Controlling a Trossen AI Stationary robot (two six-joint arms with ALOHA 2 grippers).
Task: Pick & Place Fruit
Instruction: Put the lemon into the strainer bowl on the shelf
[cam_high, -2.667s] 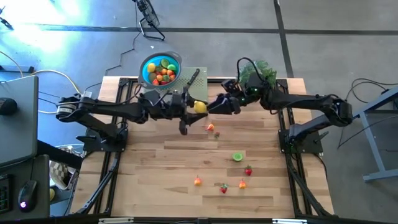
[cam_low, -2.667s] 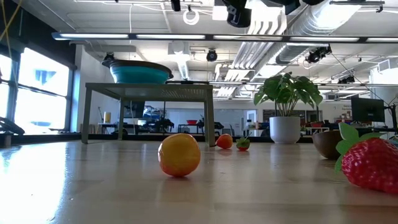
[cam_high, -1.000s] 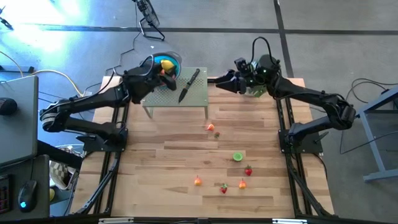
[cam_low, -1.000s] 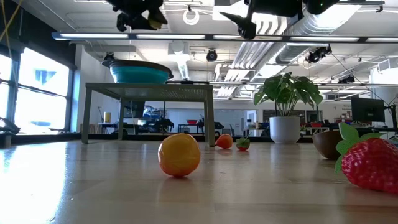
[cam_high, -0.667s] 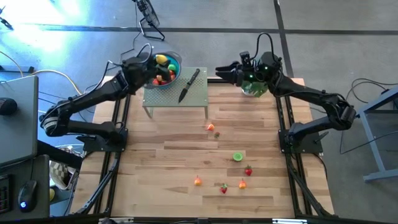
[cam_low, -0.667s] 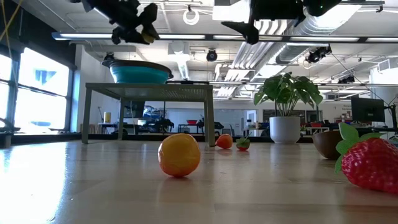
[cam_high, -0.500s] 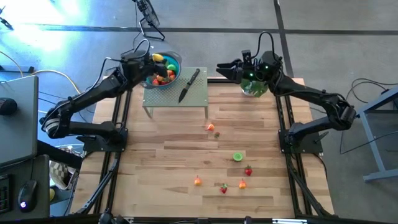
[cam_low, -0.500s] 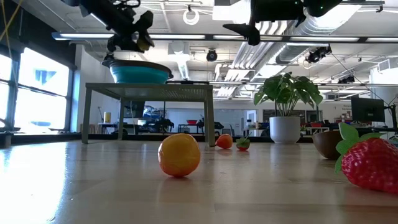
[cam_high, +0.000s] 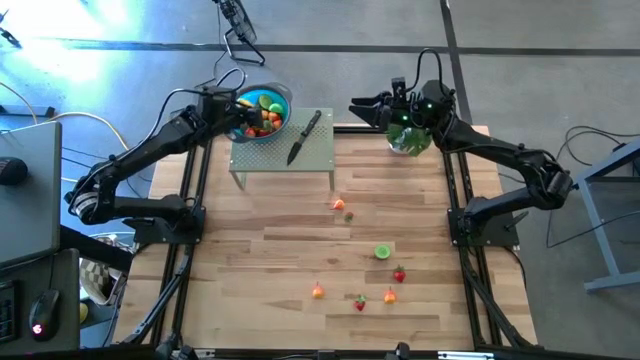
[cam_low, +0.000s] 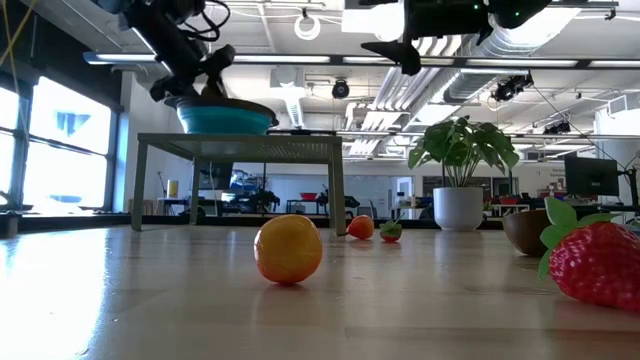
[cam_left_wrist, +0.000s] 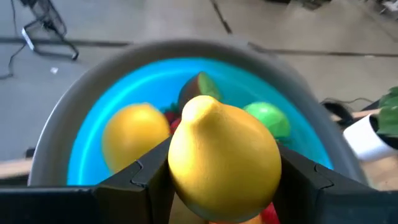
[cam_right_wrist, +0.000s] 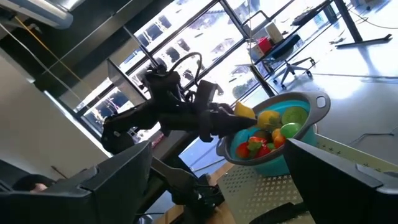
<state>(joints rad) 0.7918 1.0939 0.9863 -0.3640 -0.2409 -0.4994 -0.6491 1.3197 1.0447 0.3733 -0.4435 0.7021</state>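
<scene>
My left gripper (cam_high: 237, 106) hangs over the blue bowl (cam_high: 272, 118) on the grey stand (cam_high: 282, 152), shut on a yellow lemon (cam_left_wrist: 222, 160). In the low view it (cam_low: 188, 78) sits just above the bowl's rim (cam_low: 226, 104). The bowl holds a second lemon (cam_left_wrist: 134, 134), a green piece (cam_left_wrist: 267, 118) and red pieces. My right gripper (cam_high: 361, 106) is open in the air by the potted plant (cam_high: 412, 134). Several small fruit pieces lie on the table, among them a green half (cam_high: 381, 252), a strawberry (cam_high: 399, 274) and an orange (cam_low: 288, 249). My left gripper pinches the lemon between its two fingers (cam_left_wrist: 142, 180), one on each side of the lemon's widest part (cam_left_wrist: 180, 163). The fingers come in from the table's left, slanting down. The lemon is lifted clear above the fruit in the bowl, its pointed tip (cam_left_wrist: 198, 103) facing away from the wrist.
A black-handled knife (cam_high: 305, 136) lies on the stand beside the bowl. The plant's white pot (cam_low: 459, 208) stands at the table's far right. Two small pieces (cam_high: 342, 207) lie in front of the stand. Bare wood lies between the stand and the fruit at the near edge.
My left gripper has carried the lemon toward the table's far-left corner and down, from high above the stand to just over the bowl. My right gripper has drawn back toward the far edge, still open.
</scene>
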